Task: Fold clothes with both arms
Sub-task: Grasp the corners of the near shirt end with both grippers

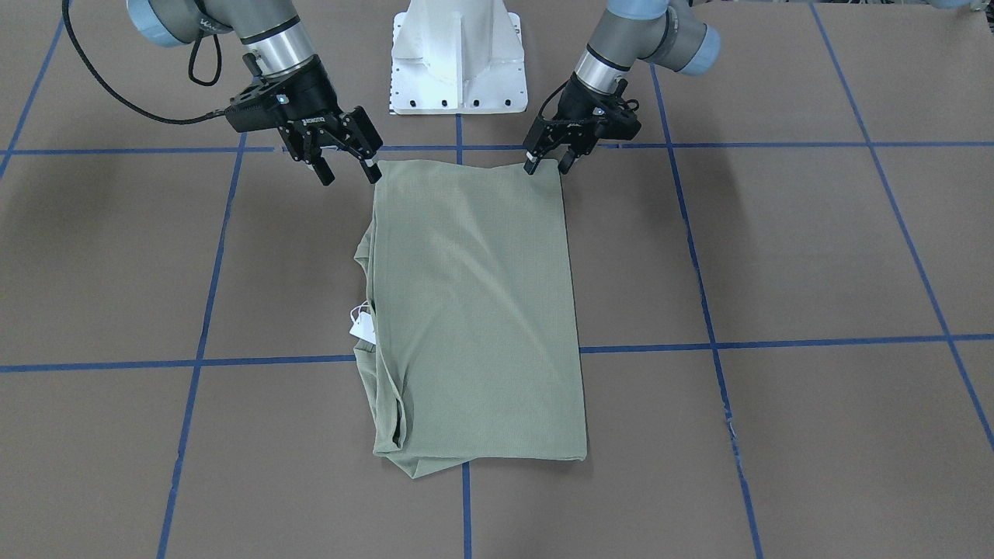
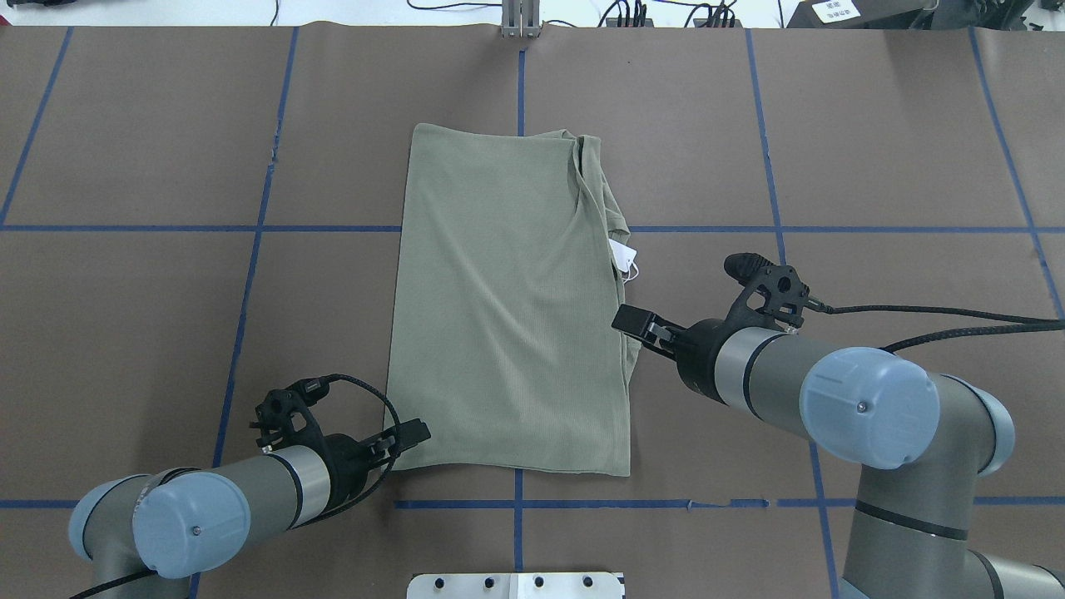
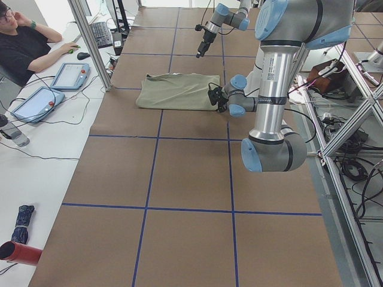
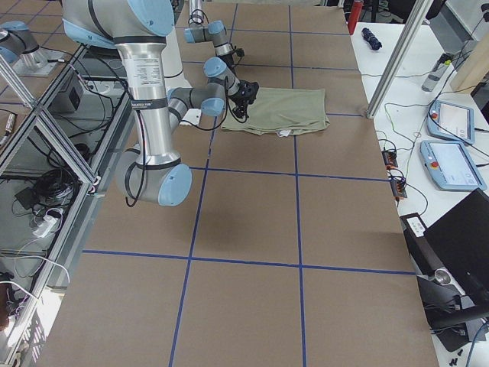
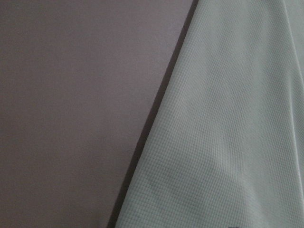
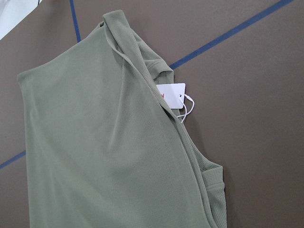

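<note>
One brown, blue-taped table holds one folded green shirt at its centre, one white tag on its right edge. Left gripper and right gripper, both spread, are by its near end; one person sits far left.

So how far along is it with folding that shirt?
Sides and sleeves look folded in already: the shirt lies as a narrow rectangle. Right now the left gripper and right gripper sit open at two of its corners, neither clamped. Likely left: folding it across, shorter.
</note>
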